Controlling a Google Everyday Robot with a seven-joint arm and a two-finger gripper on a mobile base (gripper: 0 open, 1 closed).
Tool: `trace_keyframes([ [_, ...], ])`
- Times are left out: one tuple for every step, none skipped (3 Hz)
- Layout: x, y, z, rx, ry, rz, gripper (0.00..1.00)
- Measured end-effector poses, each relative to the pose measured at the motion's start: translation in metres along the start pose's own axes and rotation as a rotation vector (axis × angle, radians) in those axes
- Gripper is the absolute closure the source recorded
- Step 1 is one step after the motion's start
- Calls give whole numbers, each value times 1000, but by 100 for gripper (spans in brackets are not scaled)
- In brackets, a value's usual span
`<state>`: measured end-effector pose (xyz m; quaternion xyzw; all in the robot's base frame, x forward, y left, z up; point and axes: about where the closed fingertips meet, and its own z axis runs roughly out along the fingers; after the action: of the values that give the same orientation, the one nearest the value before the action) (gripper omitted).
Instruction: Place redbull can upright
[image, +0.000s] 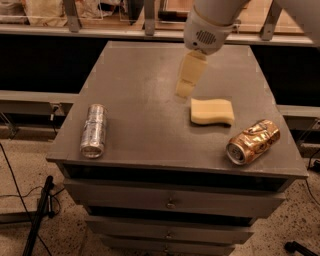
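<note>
The redbull can (93, 130) is a slim silver can lying on its side near the front left of the grey cabinet top (145, 105), its top end facing the front edge. My gripper (186, 86) hangs from the white arm over the middle of the top, just left of the sponge and well to the right of and behind the can. It holds nothing that I can see.
A yellow sponge (212, 110) lies right of centre. A crushed gold can (252, 141) lies on its side near the front right corner. Drawers (170, 202) sit below the top. A shelf with railings (145, 20) runs behind.
</note>
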<state>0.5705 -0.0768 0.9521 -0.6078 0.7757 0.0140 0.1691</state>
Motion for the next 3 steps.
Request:
trace_keyframes([
  [-20, -5, 10, -4, -8, 5, 0],
  [-27, -3, 14, 2, -8, 5, 0],
  [-58, 17, 22, 21, 0, 72, 0],
])
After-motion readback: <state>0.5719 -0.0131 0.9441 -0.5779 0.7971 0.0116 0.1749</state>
